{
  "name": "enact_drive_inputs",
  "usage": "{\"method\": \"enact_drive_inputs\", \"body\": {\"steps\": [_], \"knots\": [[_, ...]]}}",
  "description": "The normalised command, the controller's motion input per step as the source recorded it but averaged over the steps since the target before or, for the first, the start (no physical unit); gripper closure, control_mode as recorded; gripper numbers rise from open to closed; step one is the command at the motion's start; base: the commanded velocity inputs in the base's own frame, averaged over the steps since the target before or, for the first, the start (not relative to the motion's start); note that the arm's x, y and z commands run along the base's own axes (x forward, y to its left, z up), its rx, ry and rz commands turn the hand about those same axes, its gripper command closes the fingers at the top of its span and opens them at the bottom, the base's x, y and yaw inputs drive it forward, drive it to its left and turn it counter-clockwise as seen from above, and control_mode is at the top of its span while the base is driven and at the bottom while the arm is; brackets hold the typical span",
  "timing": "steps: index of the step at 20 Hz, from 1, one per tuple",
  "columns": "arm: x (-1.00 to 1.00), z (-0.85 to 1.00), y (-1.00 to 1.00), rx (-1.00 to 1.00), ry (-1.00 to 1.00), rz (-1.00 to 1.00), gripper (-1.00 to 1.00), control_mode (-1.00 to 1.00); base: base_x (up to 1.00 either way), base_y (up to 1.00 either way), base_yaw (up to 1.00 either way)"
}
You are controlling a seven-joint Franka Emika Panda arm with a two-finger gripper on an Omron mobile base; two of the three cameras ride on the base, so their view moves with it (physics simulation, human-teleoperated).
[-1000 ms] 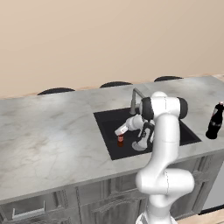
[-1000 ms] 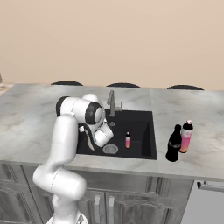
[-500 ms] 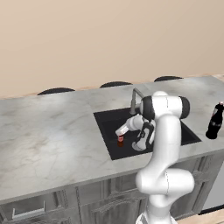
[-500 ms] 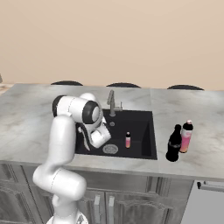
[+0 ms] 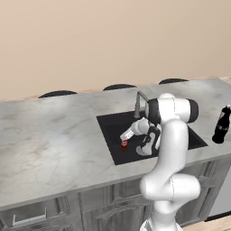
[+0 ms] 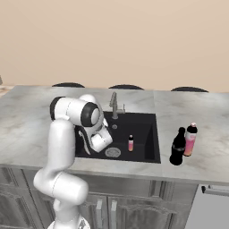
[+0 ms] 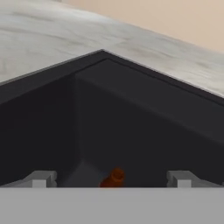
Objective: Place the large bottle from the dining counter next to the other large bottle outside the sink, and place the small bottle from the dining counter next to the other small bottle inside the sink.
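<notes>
Since the arm was lowered slightly, the fingers (image 7: 111, 178) stand apart above the small bottle (image 5: 124, 145), apparently released in the sink (image 6: 145, 120).

Basin: I'm looking into a corner of the black rectangular sink (image 7: 131, 109), its dark walls meeting ahead.
Bottle: a short brown glass bottle with a reddish top (image 7: 113, 178) shows low, between my fingers.
Fingers: two grey fingers (image 7: 40, 179) spread wide, apart from the bottle.
Counter: light grey marble-patterned counter (image 7: 48, 39) beyond the rim.
</notes>
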Motion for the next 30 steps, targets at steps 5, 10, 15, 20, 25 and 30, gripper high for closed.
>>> {"method": "enact_drive_inputs", "body": {"steps": [5, 10, 15, 20, 25, 30], "knots": [[-0.33, 0.01, 0.0, 0.0, -0.04, 0.0, -1.0, -1.0, 0.0, 0.0, 0.0], [-0.34, 0.08, 0.0, 0.0, -0.06, 0.0, -1.0, -1.0, 0.0, 0.0, 0.0], [-0.27, 0.17, 0.0, 0.0, -0.06, 0.0, -1.0, -1.0, 0.0, 0.0, 0.0], [-0.23, 0.18, 0.0, 0.0, -0.05, 0.0, -1.0, -1.0, 0.0, 0.0, 0.0], [-0.19, 0.17, 0.0, 0.0, -0.04, 0.0, -1.0, -1.0, 0.0, 0.0, 0.0], [-0.21, 0.17, 0.0, 0.01, -0.03, 0.0, -1.0, -1.0, 0.0, 0.0, 0.0]]}}
